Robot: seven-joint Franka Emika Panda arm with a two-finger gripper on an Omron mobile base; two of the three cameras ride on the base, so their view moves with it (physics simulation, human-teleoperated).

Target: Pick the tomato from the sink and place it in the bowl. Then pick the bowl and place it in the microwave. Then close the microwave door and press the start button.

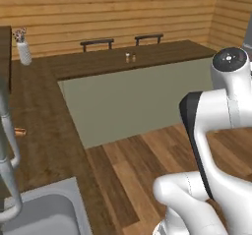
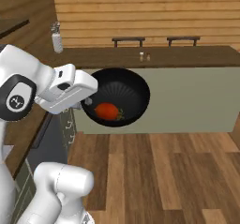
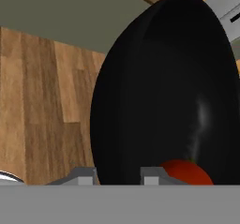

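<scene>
One base view shows fingers [image 2: 86, 101] clamping the tilted bowl [image 2: 126, 89] holding the tomato [image 2: 107, 111]; the other, the sink [image 1: 47, 212].

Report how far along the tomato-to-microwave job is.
Done: the tomato lies inside the bowl. In hand: the gripper is shut on the bowl's rim and holds it tilted in the air above the wooden floor, beside the counter. Left: setting the bowl in the microwave, closing the microwave door and pressing start.
</scene>
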